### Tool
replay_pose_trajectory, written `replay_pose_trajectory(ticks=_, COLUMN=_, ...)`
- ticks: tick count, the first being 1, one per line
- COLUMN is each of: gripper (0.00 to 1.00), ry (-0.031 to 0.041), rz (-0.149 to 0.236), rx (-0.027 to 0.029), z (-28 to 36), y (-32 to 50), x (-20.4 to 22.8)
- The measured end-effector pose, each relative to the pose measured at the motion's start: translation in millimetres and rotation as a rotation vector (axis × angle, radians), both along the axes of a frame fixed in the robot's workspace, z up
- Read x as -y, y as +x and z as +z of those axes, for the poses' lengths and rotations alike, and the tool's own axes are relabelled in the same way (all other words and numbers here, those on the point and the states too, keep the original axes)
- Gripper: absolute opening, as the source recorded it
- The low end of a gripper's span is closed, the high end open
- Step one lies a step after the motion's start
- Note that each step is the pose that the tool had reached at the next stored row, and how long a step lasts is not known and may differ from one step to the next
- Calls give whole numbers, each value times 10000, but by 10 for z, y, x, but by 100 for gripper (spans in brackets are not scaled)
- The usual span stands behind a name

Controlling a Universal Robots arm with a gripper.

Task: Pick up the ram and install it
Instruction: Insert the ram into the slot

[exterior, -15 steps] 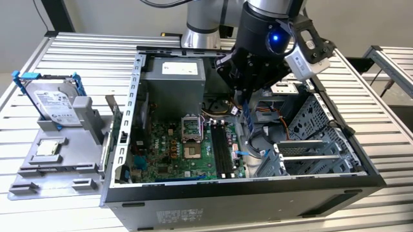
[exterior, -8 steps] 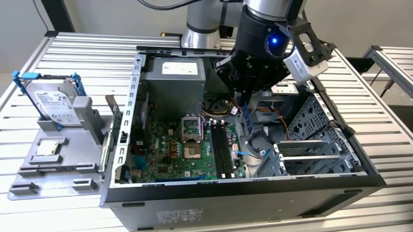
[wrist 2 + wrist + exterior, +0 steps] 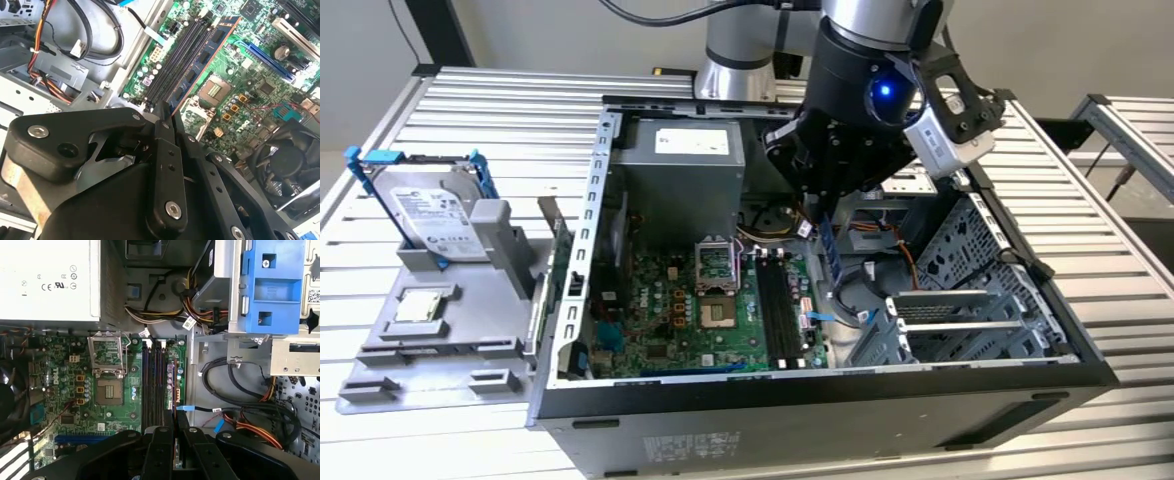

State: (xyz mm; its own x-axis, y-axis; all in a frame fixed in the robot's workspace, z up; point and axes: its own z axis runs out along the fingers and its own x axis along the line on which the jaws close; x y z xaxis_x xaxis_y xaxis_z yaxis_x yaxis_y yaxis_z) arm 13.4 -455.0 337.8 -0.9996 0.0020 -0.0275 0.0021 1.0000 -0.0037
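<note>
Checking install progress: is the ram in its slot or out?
Out. The gripper holds the ram by one end above the motherboard; the memory slots show empty in the first wrist view.

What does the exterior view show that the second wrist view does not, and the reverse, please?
Exterior view, not the second wrist view: the hard drive in its blue frame and the processor chip on the grey tray outside the case. Second wrist view, not the exterior: the black chips along the ram, seen close. Both: the claw shut on the ram above the motherboard, by the memory slots.
</note>
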Motion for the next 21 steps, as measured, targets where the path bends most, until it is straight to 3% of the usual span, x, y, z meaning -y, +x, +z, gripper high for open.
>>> replay_pose_trajectory(ticks=10, gripper=0, ry=0, rz=-5, rx=-26, z=-71, y=3, x=0)
replay_pose_trajectory(ticks=21, gripper=0, ry=0, rz=-9, rx=-26, z=-84, y=4, x=0)
